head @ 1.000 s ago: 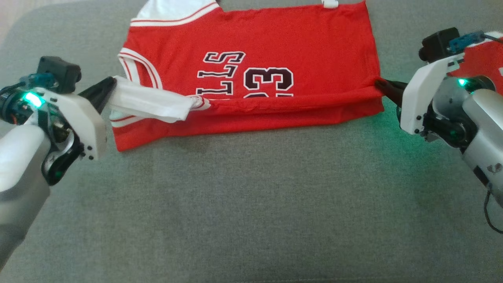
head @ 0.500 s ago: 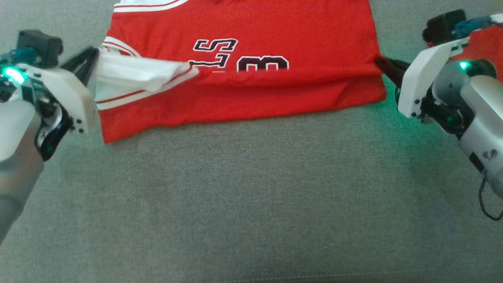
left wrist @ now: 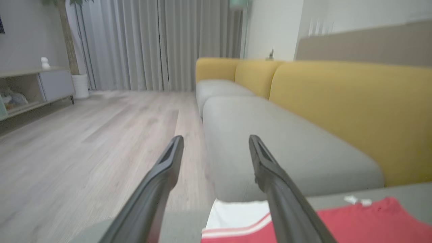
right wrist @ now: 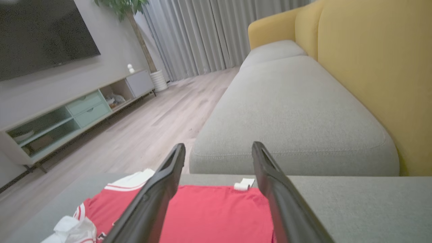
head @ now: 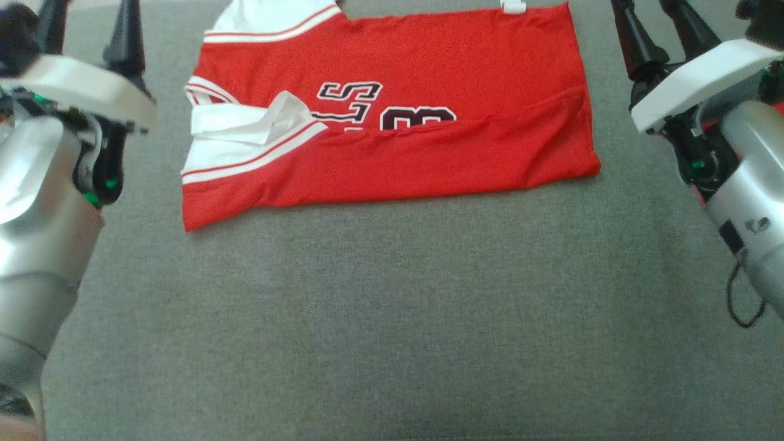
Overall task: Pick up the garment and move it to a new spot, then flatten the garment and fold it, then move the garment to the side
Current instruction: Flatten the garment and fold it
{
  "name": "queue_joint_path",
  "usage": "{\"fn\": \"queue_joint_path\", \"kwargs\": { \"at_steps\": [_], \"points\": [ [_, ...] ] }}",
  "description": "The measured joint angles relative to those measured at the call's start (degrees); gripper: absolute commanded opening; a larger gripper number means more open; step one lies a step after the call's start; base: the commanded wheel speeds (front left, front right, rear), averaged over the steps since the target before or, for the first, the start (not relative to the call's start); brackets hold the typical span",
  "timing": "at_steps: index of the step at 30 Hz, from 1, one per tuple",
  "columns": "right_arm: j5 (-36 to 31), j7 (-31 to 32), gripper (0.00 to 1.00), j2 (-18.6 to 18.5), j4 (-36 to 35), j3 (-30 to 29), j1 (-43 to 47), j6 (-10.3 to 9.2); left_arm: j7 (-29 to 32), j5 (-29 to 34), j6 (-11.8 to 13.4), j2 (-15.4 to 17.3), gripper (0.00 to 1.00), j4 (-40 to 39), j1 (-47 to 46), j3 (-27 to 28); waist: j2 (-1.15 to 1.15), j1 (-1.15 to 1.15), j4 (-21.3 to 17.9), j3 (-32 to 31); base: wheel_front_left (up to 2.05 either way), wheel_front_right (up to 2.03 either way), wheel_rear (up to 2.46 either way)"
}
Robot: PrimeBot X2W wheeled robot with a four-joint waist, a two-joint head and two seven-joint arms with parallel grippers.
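The red jersey (head: 392, 122) lies half-folded on the grey cushion (head: 392, 318), near edge turned over the lettering, while the left gripper (left wrist: 214, 140) and right gripper (right wrist: 218, 145) flank it, fingers spread wide and empty.

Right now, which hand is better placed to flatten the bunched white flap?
Left. The flap lies at the jersey's left end, near the open left hand; the right hand stands beyond the opposite end.

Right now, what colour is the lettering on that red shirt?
The lettering is black with a thin white outline, on the red jersey. The head view shows it best.
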Motion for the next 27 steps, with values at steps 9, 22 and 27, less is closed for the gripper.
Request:
{"fn": "queue_joint_path", "kwargs": {
  "at_steps": [9,22,27],
  "points": [
    [-23.2,-2.5,1.00,9.2,-11.8,-28.9,15.8,0.00,-0.4,14.1,8.8,-4.9,1.00,-27.8,24.6,20.2,0.00,-0.01,0.5,-4.5,0.00,0.00,0.00],
    [-47.1,-2.7,1.00,22.4,-29.7,-42.0,46.9,0.00,-0.3,28.5,6.8,-16.2,1.00,-37.0,50.4,32.0,0.00,-0.01,0.1,-5.4,0.00,0.00,0.00],
    [-47.0,-2.7,1.00,22.6,-32.0,-41.0,46.6,0.00,-0.3,29.8,4.2,-16.6,1.00,-29.8,47.7,33.0,0.00,0.00,-0.4,-4.0,0.00,0.00,0.00]
  ]
}}
